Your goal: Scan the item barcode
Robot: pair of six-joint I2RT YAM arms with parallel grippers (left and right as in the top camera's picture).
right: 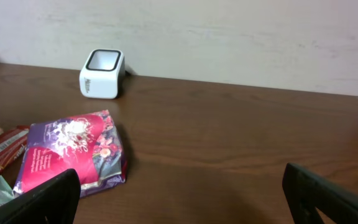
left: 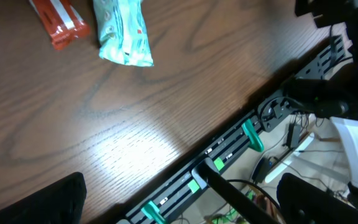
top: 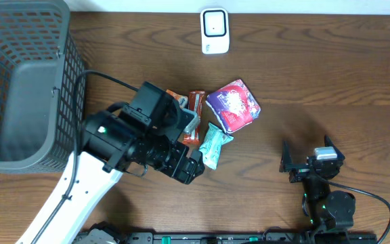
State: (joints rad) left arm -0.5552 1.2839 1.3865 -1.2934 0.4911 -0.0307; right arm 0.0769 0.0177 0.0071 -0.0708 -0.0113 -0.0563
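Left claw (top: 193,166) and right claw (top: 309,160) both apart, empty. I'd pinch the teal packet (top: 214,144), farthest from the scanner (top: 214,30), by one edge, keeping its barcode uncovered.

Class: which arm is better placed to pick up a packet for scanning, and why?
Left, probably. The left gripper, open, hangs beside the teal packet; the right gripper, also open, sits well away from every packet.

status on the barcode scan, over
Both open, empty: left end effector beside teal packet, right end effector off to the right. Nothing picked yet; purple packet untouched. Way to scanner looks clear.
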